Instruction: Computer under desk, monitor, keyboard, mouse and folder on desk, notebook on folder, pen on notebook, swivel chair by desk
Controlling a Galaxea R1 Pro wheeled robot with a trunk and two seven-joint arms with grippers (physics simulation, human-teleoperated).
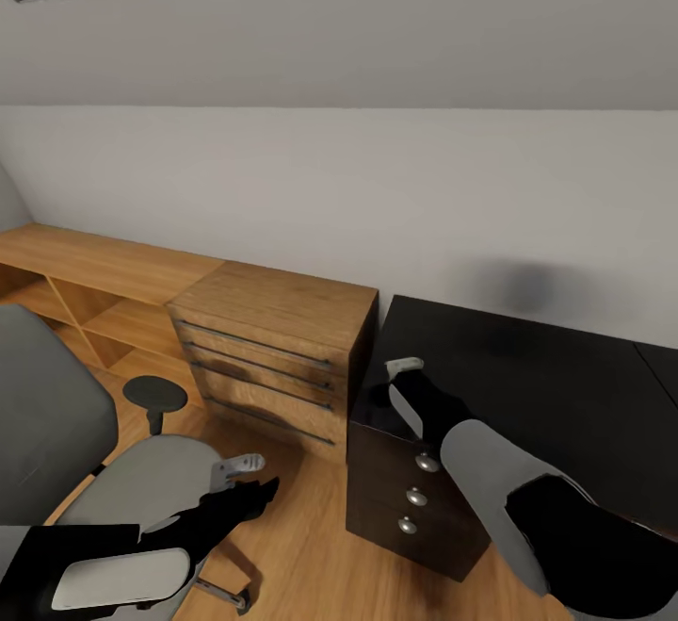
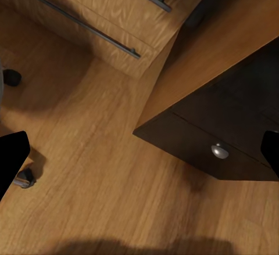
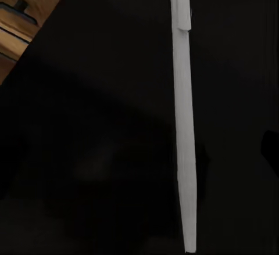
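The 2 arms reach forward from the lower edge of the head view. The left claw (image 1: 247, 472) sits low, its black fingertips (image 2: 13, 159) spread wide apart. The right claw (image 1: 403, 368) is raised higher and further forward, open above a thin whitish pen (image 3: 183, 127).

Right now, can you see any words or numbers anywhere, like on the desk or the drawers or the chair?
No words, numbers or signs can be read.
The desk top is plain black.
Its drawer unit has only round knobs.
The wooden cabinet has only metal handles.
The swivel chair is plain grey.
The whitish pen at the right gripper shows no printing.
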